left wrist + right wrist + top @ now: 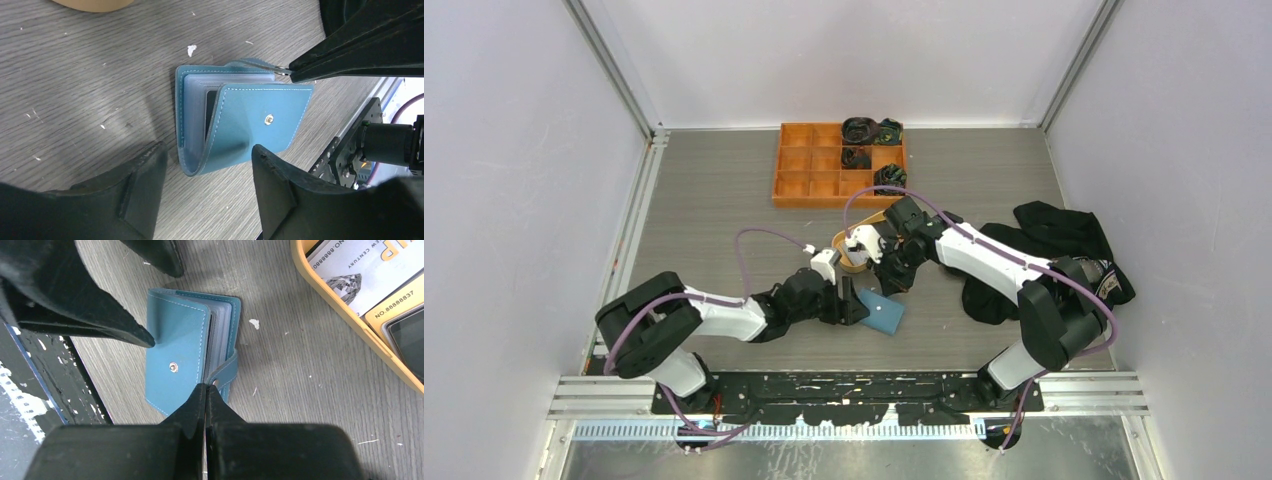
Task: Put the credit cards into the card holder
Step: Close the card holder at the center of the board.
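Observation:
The blue card holder (885, 316) lies on the table, partly folded open, with grey inner slots and a dark card edge (211, 112) showing. My left gripper (209, 146) is open, and the holder's (250, 120) folded spine end sits between its fingertips without contact. My right gripper (206, 386) is shut, its tips pinching the holder's snap tab (226, 371), which arches up off the cover. Credit cards (360, 275), white, gold and black, lie in the tan dish (345, 315) beside the holder (175, 355).
An orange compartment tray (796, 165) with dark rolled items stands at the back. A black cloth (1069, 235) lies crumpled at the right, under the right arm. The tan dish (842, 243) sits just behind the grippers. Metal rails run along the near edge (854, 385).

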{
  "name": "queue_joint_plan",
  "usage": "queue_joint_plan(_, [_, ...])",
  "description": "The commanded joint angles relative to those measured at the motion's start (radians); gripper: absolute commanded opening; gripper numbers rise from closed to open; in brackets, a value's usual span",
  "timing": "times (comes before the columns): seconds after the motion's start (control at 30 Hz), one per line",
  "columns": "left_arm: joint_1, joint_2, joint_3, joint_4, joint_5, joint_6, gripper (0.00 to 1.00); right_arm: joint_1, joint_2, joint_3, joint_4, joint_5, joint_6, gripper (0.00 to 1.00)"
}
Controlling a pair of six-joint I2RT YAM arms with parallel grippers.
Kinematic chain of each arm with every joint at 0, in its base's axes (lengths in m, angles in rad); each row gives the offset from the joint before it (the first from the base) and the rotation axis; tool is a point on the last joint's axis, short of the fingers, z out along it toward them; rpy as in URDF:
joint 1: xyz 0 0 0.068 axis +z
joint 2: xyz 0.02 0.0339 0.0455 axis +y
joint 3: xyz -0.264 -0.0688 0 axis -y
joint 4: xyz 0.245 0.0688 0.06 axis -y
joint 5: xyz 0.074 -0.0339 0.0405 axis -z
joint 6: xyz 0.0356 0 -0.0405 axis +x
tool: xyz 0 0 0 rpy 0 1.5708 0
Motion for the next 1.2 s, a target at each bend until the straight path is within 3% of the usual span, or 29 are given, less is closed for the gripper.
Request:
queue_joint_plan(0.0, [0.004, 0.048, 0.021, 0.048, 0.028, -0.041, 0.60, 0.001, -0.001, 0.035, 0.011, -0.012, -0.009, 0.01])
queue_joint_plan(0.67, [0.008, 0.168, 0.072, -0.009, 0.006, -0.107, 0.16, 0.001, 0.007, 0.034, -0.028, -0.008, -0.035, 0.01])
queue_joint_plan(1.0, [0.007, 0.165, 0.056, 0.039, 0.039, -0.108, 0.14, 0.002, 0.008, 0.036, -0.029, 0.100, 0.017, 0.03])
queue_joint_plan(1.17, [0.008, 0.159, 0.055, 0.039, 0.045, -0.113, 0.14, -0.010, -0.024, 0.032, -0.017, 0.153, 0.051, 0.15])
